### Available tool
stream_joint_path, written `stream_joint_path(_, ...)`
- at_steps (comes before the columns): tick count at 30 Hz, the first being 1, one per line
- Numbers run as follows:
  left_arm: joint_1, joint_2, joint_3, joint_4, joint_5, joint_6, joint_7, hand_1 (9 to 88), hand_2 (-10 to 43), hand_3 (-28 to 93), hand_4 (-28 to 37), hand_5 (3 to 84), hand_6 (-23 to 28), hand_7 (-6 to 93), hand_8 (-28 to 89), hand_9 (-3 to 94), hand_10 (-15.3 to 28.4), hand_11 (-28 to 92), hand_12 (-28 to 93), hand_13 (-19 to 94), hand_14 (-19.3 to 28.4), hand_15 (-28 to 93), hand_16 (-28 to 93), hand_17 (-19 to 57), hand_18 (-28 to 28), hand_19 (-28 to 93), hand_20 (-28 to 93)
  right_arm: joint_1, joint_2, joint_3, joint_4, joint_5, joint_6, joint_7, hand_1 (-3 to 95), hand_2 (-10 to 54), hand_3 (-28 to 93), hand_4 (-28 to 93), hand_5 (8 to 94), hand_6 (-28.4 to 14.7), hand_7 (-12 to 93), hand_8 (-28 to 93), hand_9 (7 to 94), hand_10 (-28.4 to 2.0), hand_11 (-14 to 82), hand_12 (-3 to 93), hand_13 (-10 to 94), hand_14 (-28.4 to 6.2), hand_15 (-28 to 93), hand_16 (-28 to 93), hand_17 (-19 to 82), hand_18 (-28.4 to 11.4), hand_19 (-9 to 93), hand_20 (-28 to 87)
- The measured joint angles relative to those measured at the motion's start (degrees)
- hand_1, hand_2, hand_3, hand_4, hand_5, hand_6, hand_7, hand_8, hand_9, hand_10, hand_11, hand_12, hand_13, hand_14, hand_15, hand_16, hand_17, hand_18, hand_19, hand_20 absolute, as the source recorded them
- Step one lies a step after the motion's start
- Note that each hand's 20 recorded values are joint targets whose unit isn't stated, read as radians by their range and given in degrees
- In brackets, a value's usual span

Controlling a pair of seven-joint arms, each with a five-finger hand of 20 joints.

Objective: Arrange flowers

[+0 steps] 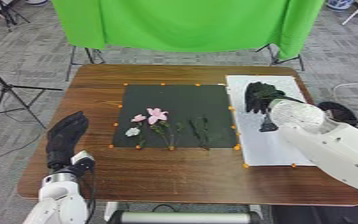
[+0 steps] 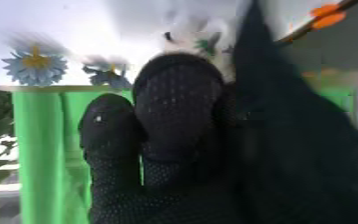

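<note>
My left hand (image 1: 67, 132) is at the table's left side, open with fingers together. My right hand (image 1: 262, 95) is over the white board (image 1: 286, 152), its fingers mostly closed. On the dark mat (image 1: 153, 95) lie a pink lily (image 1: 157, 115), a smaller pink bloom (image 1: 138, 118), a white flower (image 1: 132, 132) and dark green sprigs (image 1: 199, 131). In the right wrist view, my right hand (image 2: 180, 110) has two light blue flowers with yellow centres, one (image 2: 35, 66) and another (image 2: 107, 75), beyond its fingers. A whitish blurred bloom (image 2: 196, 37) is near the fingertips.
Small orange markers (image 1: 237, 147) line the mat and board edges. A small dark object (image 1: 269, 125) is over the board beside my right wrist. The brown table (image 1: 158, 175) extends in front of the mat. A green cloth (image 1: 189, 25) hangs behind the table.
</note>
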Motion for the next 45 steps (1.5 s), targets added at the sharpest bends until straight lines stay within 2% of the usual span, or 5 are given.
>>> stream_joint_path(14, 0.12, -0.01, -0.09, -0.05, -0.02, 0.06, 0.03, 46.3, 10.0, 70, -15.4, 52.5, 2.2, 22.5, 1, 46.6, 12.2, 26, 10, 42, 12.6, 22, -4, 22.5, 10.7, 9, 30, -0.28, 0.43, 0.79, -4.76, 2.17, 19.65, 0.01, 62.2, -9.5, 64, -20, 73.2, 1.0, 34, 2, 85.3, -8.8, 6.6, 35.3, 93, -0.7, 56, 30, 62, -12.0, 93, 44)
stream_joint_path(20, 0.09, 0.08, 0.05, -0.08, 0.02, 0.07, 0.04, 46.4, 9.9, 70, -15.5, 52.5, 2.2, 22.6, 1, 46.6, 12.2, 26, 11, 41, 12.7, 22, -4, 22.4, 10.6, 8, 30, 8.44, -3.33, -9.52, -5.36, 3.93, 27.05, -6.51, 62.2, -9.5, 64, -21, 72.7, 1.4, 36, 1, 84.9, -8.4, 6.7, 35.5, 92, -0.6, 56, 30, 62, -12.1, 93, 46)
stream_joint_path(31, -0.47, 0.18, 0.64, -0.01, 0.13, 0.07, 0.11, 46.3, 9.8, 70, -15.5, 52.5, 2.0, 22.7, 1, 46.7, 12.1, 26, 10, 41, 12.6, 22, -3, 21.9, 10.4, 8, 29, 12.81, -18.25, -16.91, -2.31, -1.46, 25.89, -10.65, 61.8, -9.5, 64, -21, 72.2, 2.0, 38, -1, 84.5, -8.3, 6.1, 34.8, 92, -0.7, 58, 30, 62, -12.5, 93, 48)
stream_joint_path(39, -0.47, 0.14, 0.59, 0.0, 0.12, 0.07, -0.03, 46.2, 9.8, 71, -15.6, 52.5, 2.1, 22.5, 1, 46.8, 12.2, 26, 10, 41, 12.6, 22, -3, 21.5, 10.3, 8, 29, 14.01, -20.86, -18.3, -3.07, 0.45, 8.98, -6.09, 61.8, -9.5, 64, -21, 72.1, 1.8, 38, 0, 84.2, -8.2, 5.6, 34.2, 92, -0.9, 58, 30, 62, -12.6, 93, 49)
stream_joint_path(45, -0.54, 0.13, 0.61, 0.06, 0.12, -0.02, -0.32, 46.2, 9.9, 70, -15.5, 52.4, 2.1, 22.8, 1, 46.7, 12.0, 26, 10, 41, 12.8, 22, -3, 21.4, 10.3, 8, 29, 14.15, -21.22, -18.18, -2.28, 1.17, 7.5, -4.24, 61.5, -9.5, 64, -21, 71.9, 1.8, 37, 0, 83.8, -8.4, 5.4, 33.9, 92, -0.9, 59, 29, 62, -12.6, 93, 49)
